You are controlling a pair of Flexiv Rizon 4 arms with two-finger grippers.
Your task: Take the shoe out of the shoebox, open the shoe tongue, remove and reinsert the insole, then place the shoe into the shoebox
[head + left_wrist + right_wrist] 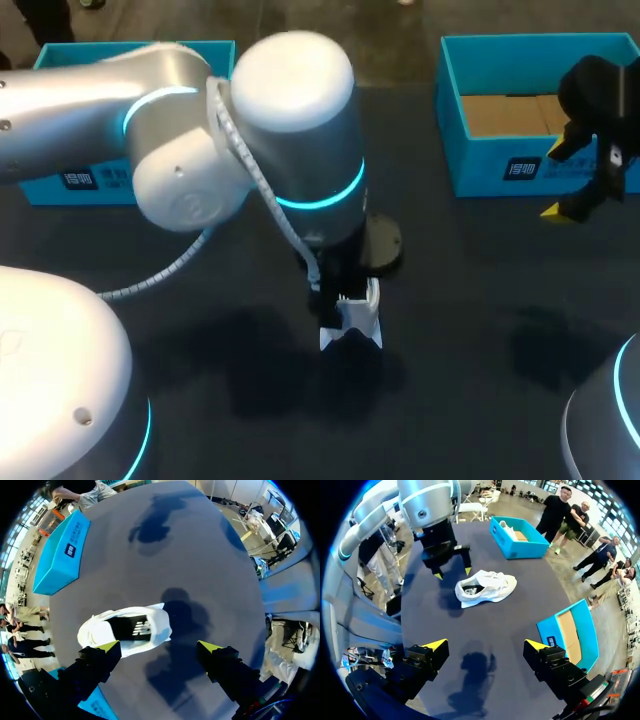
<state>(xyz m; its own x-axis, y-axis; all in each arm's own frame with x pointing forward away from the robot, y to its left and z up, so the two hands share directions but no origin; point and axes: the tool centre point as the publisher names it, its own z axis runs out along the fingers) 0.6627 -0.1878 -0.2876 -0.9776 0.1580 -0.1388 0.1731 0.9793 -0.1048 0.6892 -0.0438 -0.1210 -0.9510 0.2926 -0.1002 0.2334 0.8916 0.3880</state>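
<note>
Right wrist view, white shoe [487, 587] on table [510, 622] outside shoebox [570, 637], left claw [453, 573] and right claw [486, 645] spread

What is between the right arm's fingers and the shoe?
Only bare table lies between the right fingers and the shoe, as the right wrist view shows.

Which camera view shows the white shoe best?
Right wrist view: the whole shoe lies uncovered. Left wrist view: close, but a fingertip overlaps its edge. Head view: the left arm hides most of it.
</note>
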